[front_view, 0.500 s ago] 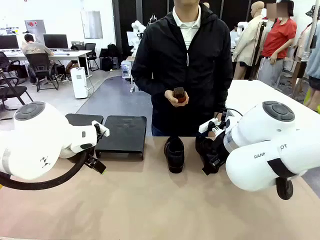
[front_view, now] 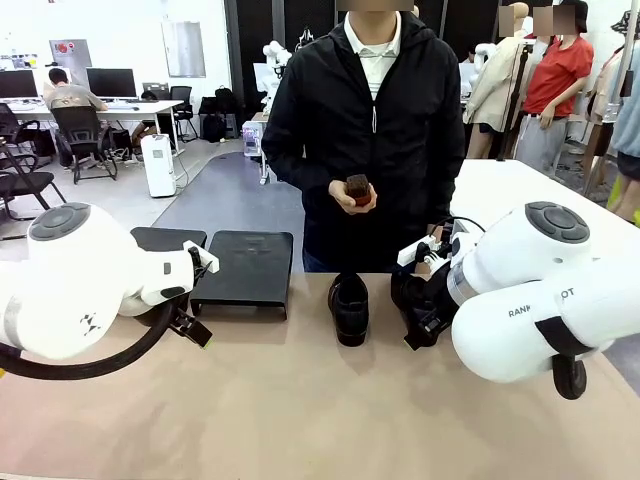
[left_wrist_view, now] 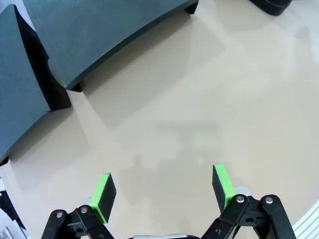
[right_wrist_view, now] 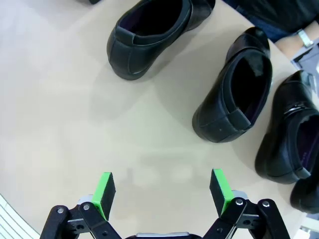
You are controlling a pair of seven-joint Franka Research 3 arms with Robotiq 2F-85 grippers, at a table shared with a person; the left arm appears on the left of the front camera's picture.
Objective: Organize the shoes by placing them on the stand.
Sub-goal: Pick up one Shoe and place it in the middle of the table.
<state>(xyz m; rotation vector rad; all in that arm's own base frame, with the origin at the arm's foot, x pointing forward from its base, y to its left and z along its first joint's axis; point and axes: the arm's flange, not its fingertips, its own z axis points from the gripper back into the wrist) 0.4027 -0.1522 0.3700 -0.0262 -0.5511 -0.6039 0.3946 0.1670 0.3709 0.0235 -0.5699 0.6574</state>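
While both arms hover low over the table, the left gripper and right gripper gape wide, holding nothing. Just past the right one, the shoes sit on the tabletop, right of the stand. A person stands behind.

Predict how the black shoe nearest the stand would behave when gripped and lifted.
The shoe probably keeps its shape: its walls stand up around the open mouth. Its glossy leather may slip in a grip. Gripped at the heel, it would likely dip toe-first, being long.
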